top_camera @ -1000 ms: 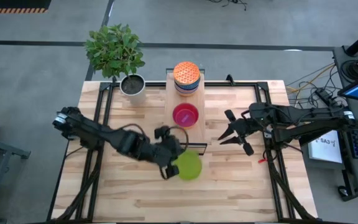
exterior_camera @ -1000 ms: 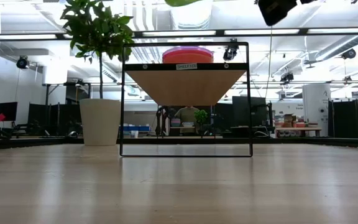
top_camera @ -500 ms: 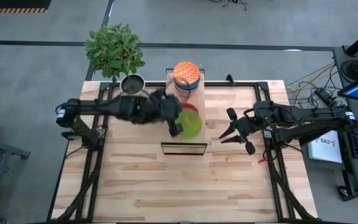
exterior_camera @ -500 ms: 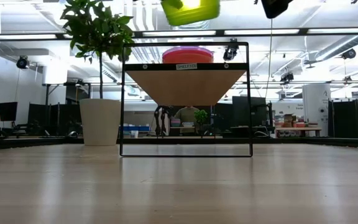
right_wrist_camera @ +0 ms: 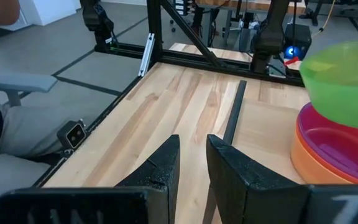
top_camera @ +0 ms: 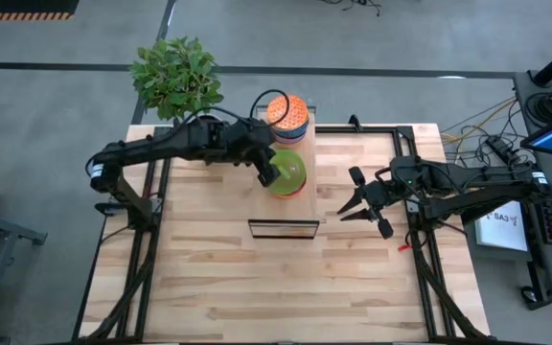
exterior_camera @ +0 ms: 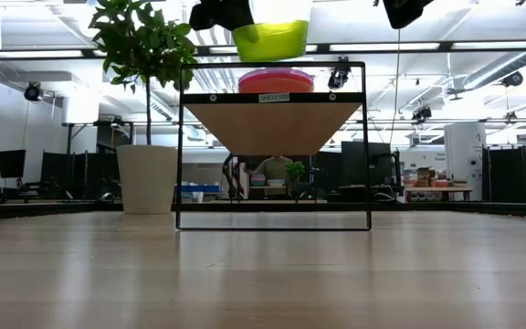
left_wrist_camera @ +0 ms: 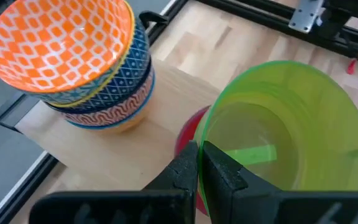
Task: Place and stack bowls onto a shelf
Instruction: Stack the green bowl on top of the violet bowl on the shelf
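Observation:
My left gripper [top_camera: 271,172] is shut on a green bowl [top_camera: 288,174], holding it over the near half of the shelf [top_camera: 295,205]. The bowl hangs just above a red bowl [exterior_camera: 275,80] that sits on an orange one [right_wrist_camera: 312,169] on the shelf top. A stack of patterned bowls, topped by an orange-and-white one [left_wrist_camera: 61,46], stands on the shelf's far end. My right gripper [top_camera: 348,196] waits open above the table to the right of the shelf, holding nothing. My left gripper pinches the green bowl's rim [left_wrist_camera: 205,132] on the bowl's left side, with one finger inside the bowl and the other outside the wall. The fingers slant down from the table's left. The bowl is lifted clear, mouth up and slightly tilted, above the red bowl.
A potted plant [top_camera: 175,77] in a white pot [exterior_camera: 147,178] stands at the table's far left corner, beside the left arm. Bare wooden tabletop [top_camera: 286,287] lies open in front of the shelf.
My left gripper has carried the green bowl from above the table's near middle toward the far edge, rising over the shelf's front frame. It now hangs above the red bowl. The grip has stayed shut.

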Robot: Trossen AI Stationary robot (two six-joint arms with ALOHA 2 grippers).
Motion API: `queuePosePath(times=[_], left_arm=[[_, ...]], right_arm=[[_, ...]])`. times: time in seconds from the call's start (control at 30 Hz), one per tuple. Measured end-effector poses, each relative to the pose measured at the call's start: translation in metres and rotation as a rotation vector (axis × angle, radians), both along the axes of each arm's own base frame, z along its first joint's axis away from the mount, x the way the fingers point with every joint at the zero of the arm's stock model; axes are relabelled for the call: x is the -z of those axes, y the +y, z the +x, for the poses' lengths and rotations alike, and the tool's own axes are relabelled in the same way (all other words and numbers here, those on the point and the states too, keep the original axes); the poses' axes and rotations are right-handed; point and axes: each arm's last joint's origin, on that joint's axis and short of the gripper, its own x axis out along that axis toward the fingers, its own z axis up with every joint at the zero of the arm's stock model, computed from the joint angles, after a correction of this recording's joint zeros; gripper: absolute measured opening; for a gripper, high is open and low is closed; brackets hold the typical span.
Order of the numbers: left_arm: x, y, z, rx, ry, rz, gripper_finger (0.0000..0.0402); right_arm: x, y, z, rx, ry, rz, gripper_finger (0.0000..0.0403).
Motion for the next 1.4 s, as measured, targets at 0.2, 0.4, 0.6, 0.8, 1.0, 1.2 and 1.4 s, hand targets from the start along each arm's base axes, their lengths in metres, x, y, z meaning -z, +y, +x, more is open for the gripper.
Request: queuePosePath(times=[0.2,0.4,0.6,0.8,1.0,1.2,1.4], left_arm=[[0.0,0.001,0.0,-0.012,0.003,0.011,0.0],[0.011,0.002,0.01,-0.013,0.035,0.008,0.0],[0.02,0.004,0.016,-0.017,0.06,0.005,0.0002],[0.021,0.005,0.017,-0.017,0.063,0.005,0.0035],[0.02,0.005,0.018,0.002,0.066,0.023,0.0074],[0.017,0.002,0.017,0.099,0.098,0.1,0.0084],[0.016,-0.005,0.015,0.304,0.17,0.22,0.0077]], right_arm=[[0.0,0.0,0.0,-0.003,-0.004,-0.008,0.0068],[0.0,0.0,0.0,-0.003,-0.003,-0.008,0.0068],[0.0,0.0,0.0,-0.001,-0.002,-0.005,0.0068],[0.0,0.0,0.0,-0.002,-0.002,-0.005,0.0068],[0.0,0.0,0.0,-0.002,-0.002,-0.005,0.0068],[0.0,0.0,0.0,-0.002,-0.002,-0.005,0.0068],[0.003,0.0,0.0,-0.001,0.007,-0.005,0.0068]])
